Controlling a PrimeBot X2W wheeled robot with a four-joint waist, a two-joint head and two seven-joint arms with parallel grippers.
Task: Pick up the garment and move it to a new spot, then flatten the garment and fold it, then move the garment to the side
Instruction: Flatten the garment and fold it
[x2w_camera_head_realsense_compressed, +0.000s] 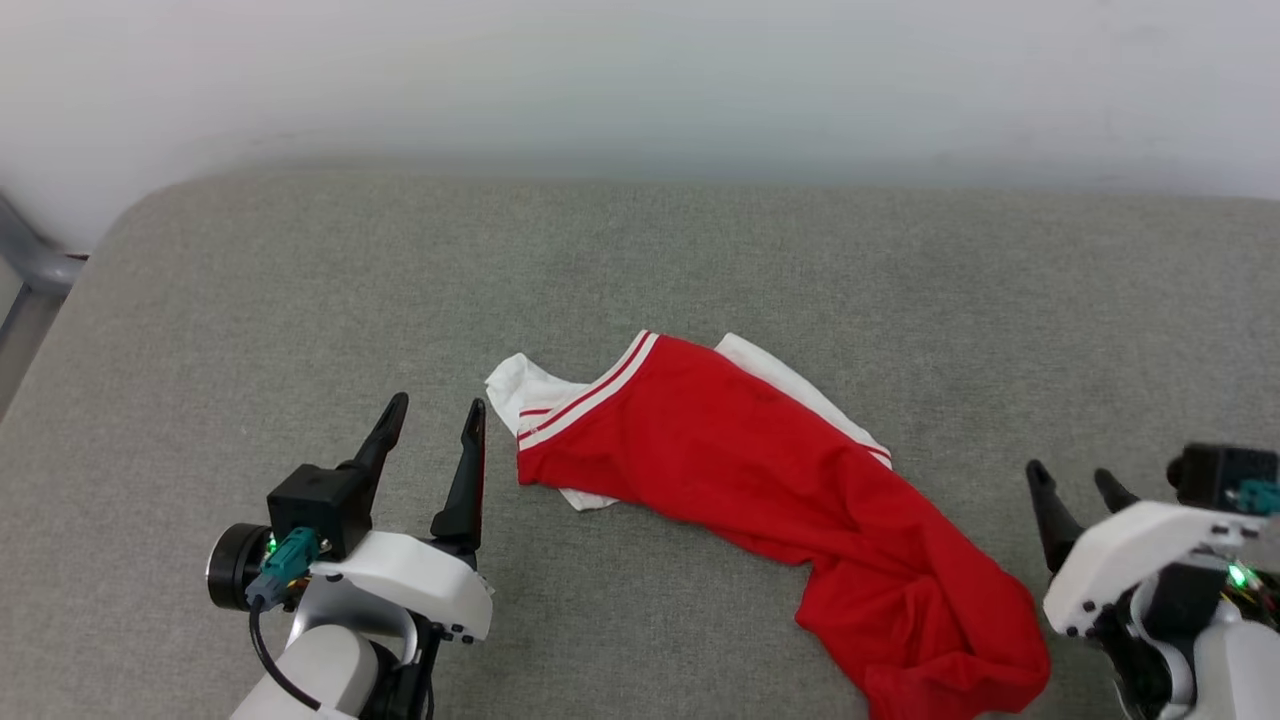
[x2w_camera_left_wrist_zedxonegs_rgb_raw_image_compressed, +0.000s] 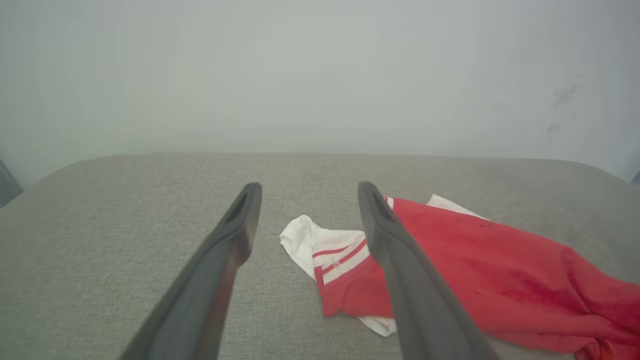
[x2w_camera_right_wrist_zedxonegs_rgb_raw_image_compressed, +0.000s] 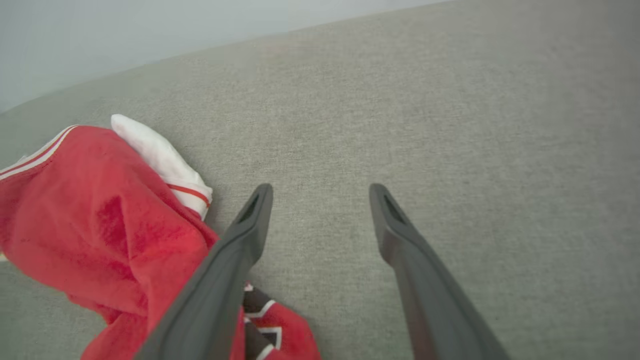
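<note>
One crumpled garment (x2w_camera_head_realsense_compressed: 760, 470), black white-edged print (x2w_camera_right_wrist_zedxonegs_rgb_raw_image_compressed: 257, 302) in right wrist view

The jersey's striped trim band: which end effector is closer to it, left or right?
Left. The left end effector sits open just left of the striped trim band, not touching. The right end effector is open beyond the garment's bunched far end.

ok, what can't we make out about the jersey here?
Head view: garment, lower end cut off by bottom edge.
Right wrist view: black print mostly behind a finger of the right end effector, unreadable.
Left wrist view: a finger of the left end effector covers part of the striped trim; garment runs off the right edge.
</note>
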